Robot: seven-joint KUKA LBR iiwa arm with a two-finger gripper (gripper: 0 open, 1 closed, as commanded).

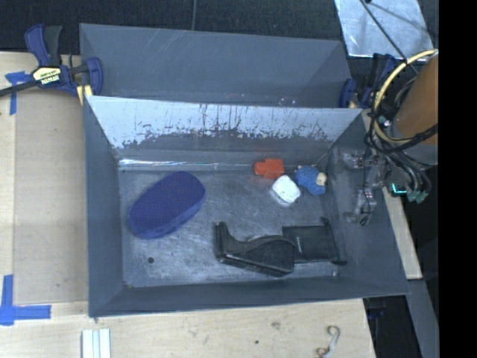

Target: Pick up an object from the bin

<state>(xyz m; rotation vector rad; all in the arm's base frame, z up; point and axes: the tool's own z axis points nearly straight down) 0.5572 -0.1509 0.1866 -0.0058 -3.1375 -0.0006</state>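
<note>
A: Where was the gripper point(365, 192)?

B: It hung over the right sloping wall of the bin point(223, 125), about midway between the near and far sides. I could not tell whether it was spread or pressed together.

A: Which things lay closest to it?

B: A small blue piece point(308, 180) lay on the floor to its left, touching a white lump point(285, 191). An orange block point(267, 168) sat just beyond those, slightly farther back. A black tool point(272, 252) lay along the near side, and a blue oval pad point(166, 203) rested well apart at the left.
</note>
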